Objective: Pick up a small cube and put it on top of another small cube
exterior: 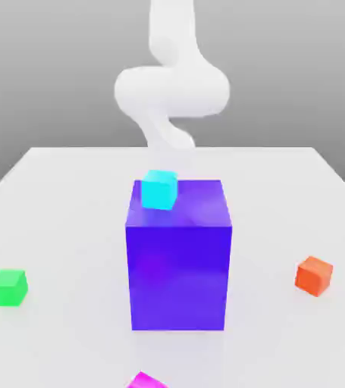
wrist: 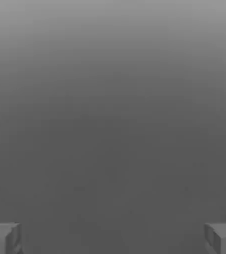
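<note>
Several small cubes lie around a white table (exterior: pixel 69 197). A cyan cube (exterior: pixel 159 189) rests on the top face of a large blue block (exterior: pixel 178 265), near its far corner on the exterior view's left. A green cube (exterior: pixel 8 287) sits on the table at the exterior view's left, an orange cube (exterior: pixel 314 275) at its right, and a magenta cube (exterior: pixel 145 380) is cut off by the near edge. In the hand view my gripper (wrist: pixel 113 238) is open, its grey fingertips (wrist: pixel 3 237) set wide apart, with nothing but plain grey between them.
The white arm (exterior: pixel 171 87) curls above the table's far edge, behind the large blue block. That block stands tall in the middle of the table, between the green and orange cubes.
</note>
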Available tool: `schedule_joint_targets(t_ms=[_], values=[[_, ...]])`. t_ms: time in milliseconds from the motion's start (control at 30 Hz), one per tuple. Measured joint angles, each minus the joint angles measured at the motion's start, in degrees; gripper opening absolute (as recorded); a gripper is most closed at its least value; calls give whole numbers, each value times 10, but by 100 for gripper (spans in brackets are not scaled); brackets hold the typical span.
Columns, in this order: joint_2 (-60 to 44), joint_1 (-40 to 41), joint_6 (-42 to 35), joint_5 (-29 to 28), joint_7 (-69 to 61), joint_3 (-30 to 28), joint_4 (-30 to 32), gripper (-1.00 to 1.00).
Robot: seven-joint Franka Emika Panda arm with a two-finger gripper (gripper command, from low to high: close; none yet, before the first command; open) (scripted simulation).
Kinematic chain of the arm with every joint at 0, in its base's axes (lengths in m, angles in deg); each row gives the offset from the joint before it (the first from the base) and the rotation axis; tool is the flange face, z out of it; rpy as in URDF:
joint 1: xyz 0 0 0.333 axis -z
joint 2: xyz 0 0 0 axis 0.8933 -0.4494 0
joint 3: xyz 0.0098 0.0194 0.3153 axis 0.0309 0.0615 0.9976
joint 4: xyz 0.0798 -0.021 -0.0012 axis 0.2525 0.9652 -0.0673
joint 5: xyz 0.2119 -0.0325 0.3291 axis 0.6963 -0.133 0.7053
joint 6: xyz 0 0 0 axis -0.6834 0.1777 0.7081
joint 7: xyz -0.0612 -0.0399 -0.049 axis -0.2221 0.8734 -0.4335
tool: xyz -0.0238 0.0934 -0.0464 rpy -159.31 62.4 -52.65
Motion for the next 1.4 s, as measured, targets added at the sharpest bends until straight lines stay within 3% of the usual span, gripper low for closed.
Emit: schedule_joint_targets(t_ms=[333, 633, 933, 1100, 1133, 1400], values=[[-211, -34, 62, -27, -183, -46, -4, 0], [-398, -42, 119, 2, -382, -72, -6, 0], [-586, -2, 174, 41, -587, -40, -9, 0], [-689, 16, 241, 51, -623, -22, -26, 0], [-704, 17, 252, 52, -625, -20, -29, -100], [-690, 16, 240, 50, -624, -21, -26, -100]])
